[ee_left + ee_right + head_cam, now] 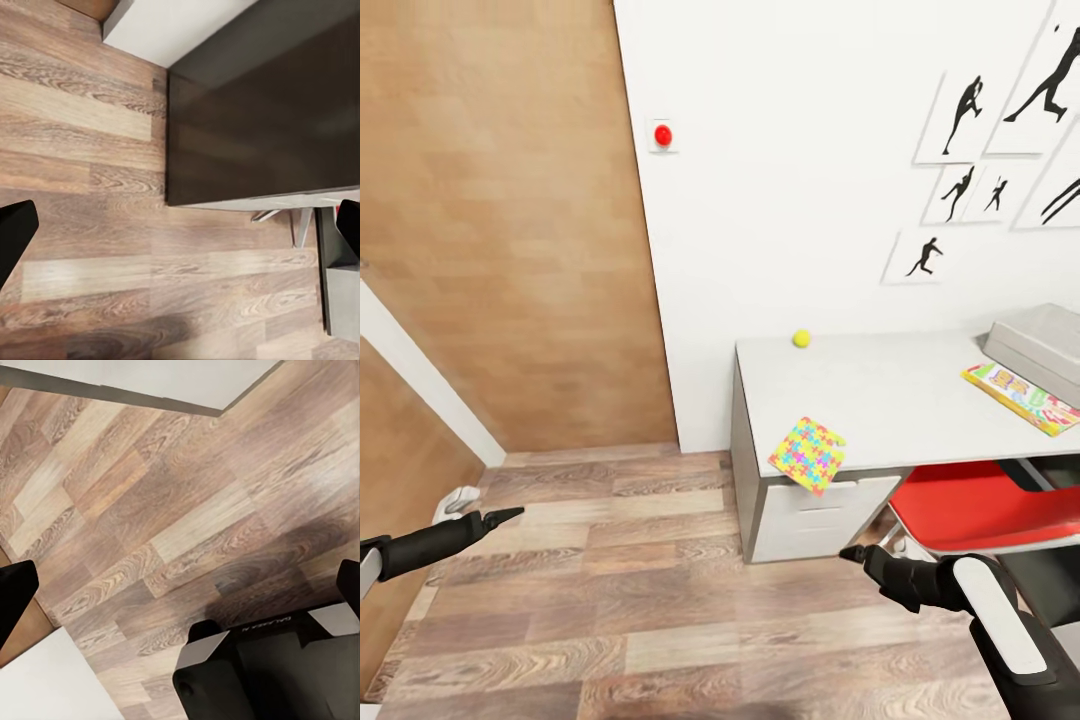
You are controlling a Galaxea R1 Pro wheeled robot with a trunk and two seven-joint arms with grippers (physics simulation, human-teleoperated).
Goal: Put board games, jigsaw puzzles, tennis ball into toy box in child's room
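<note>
The jigsaw puzzle (808, 455) is overhanging the worktop (900, 400)'s near-left corner, lying just far-left of the right tool (847, 552), the nearer one. Both tools, left tool (515, 514) included, are hanging with fingers apart, holding nothing. The tennis ball (801, 338) is sitting farther back.

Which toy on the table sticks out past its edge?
The jigsaw puzzle, the square with coloured puzzle pieces: its corner overhangs the table front. The tennis ball and the board game lie fully on top.
</note>
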